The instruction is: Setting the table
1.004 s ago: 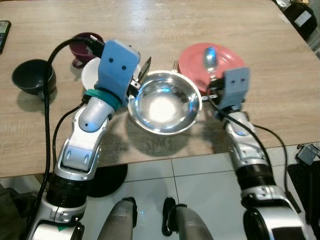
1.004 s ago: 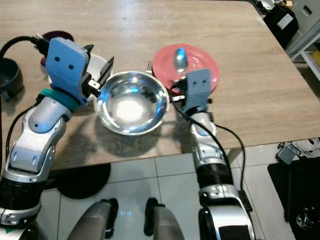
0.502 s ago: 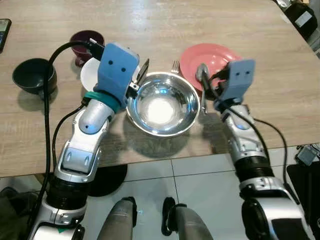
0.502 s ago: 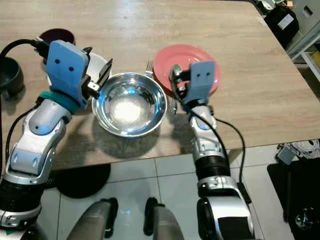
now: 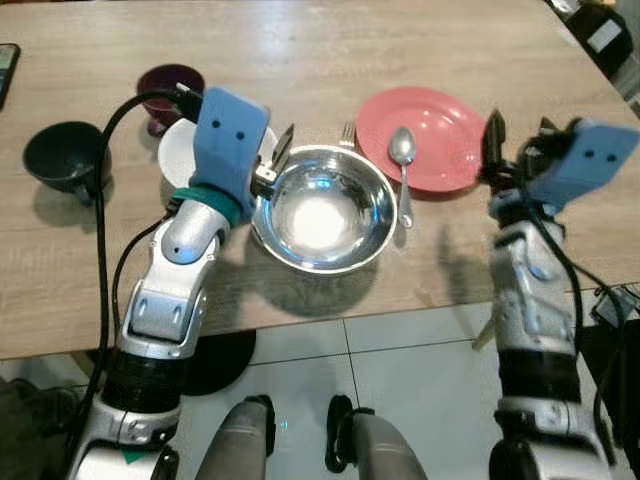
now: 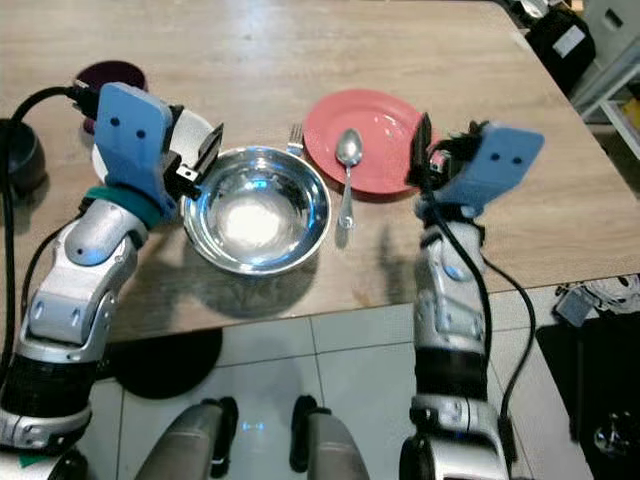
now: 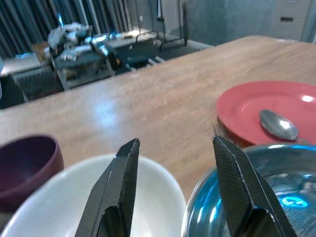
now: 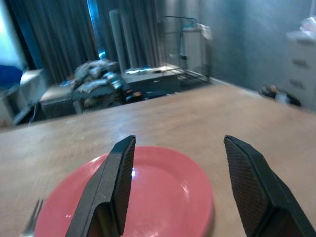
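Note:
A shiny steel bowl (image 5: 325, 210) sits near the table's front edge. Behind and to its right is a red plate (image 5: 425, 125). A spoon (image 5: 402, 165) lies with its bowl on the plate and its handle running down beside the steel bowl. A fork (image 5: 347, 130) peeks out behind the steel bowl. My left gripper (image 5: 272, 160) stands open at the steel bowl's left rim, over a white bowl (image 7: 74, 197), holding nothing. My right gripper (image 5: 518, 140) is open and empty, raised just right of the plate (image 8: 133, 197).
A maroon cup (image 5: 168, 88) and a dark green bowl (image 5: 65, 155) stand at the left of the wooden table (image 5: 300, 50). A phone (image 5: 5, 65) lies at the far left edge. Tiled floor (image 5: 400, 370) lies below the front edge.
My right gripper has let go of the spoon, which now lies on the plate's edge, and has swung away to the right. The left arm has barely moved.

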Robot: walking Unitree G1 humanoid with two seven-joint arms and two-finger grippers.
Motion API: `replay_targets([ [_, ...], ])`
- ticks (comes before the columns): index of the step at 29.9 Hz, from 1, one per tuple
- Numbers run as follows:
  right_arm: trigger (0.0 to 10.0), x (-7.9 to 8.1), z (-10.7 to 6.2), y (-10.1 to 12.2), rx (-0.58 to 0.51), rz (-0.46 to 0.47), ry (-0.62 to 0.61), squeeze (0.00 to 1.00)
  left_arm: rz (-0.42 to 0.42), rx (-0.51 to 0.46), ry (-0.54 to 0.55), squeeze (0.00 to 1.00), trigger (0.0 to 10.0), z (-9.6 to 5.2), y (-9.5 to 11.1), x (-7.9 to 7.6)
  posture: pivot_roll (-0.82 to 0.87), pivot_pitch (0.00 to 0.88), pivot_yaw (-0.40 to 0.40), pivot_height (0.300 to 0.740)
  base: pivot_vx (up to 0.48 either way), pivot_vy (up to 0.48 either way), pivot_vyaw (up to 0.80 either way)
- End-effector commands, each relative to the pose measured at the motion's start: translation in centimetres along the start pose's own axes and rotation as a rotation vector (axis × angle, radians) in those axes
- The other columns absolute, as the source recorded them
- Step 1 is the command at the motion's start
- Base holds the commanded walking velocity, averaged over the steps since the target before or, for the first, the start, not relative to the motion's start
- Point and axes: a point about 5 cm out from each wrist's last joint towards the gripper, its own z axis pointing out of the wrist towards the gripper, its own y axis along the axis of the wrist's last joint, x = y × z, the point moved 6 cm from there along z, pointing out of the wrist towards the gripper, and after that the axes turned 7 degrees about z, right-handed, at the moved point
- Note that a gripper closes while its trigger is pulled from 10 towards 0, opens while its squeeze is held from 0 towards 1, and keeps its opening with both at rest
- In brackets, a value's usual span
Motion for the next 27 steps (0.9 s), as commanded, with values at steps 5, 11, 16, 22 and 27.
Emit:
replay_targets([
  [5, 10.0, -0.6, -0.8, 0.0, -0.001, 0.002, -0.033, 0.00, -0.003, 0.027, 0.000, 0.00, 10.0, 0.0, -0.7, 0.1, 0.22, 0.131, 0.050, 0.740, 0.000, 0.000, 0.00],
  [11, 10.0, 0.3, -0.3, 1.1, -0.029, 0.004, -0.016, 0.00, -0.016, 0.040, 0.033, 0.00, 10.0, -0.1, -1.1, 0.3, 0.21, 0.142, 0.043, 0.740, 0.000, 0.000, 0.00],
  [16, 10.0, 0.7, 0.1, 2.1, -0.046, 0.001, 0.000, 0.00, -0.021, 0.043, 0.051, 0.00, 10.0, -0.1, -1.2, 0.5, 0.21, 0.139, 0.037, 0.740, 0.000, 0.000, 0.00],
  [22, 10.0, 0.6, 0.1, 2.3, -0.036, -0.006, -0.001, 0.00, -0.030, 0.045, 0.062, 0.00, 10.0, 0.1, -1.4, 0.5, 0.21, 0.138, 0.036, 0.740, 0.000, 0.000, 0.00],
  [27, 10.0, 0.8, -0.1, 2.0, -0.025, -0.011, 0.001, 0.00, -0.039, 0.042, 0.060, 0.00, 10.0, 0.2, -1.4, 0.3, 0.20, 0.134, 0.032, 0.740, 0.000, 0.000, 0.00],
])
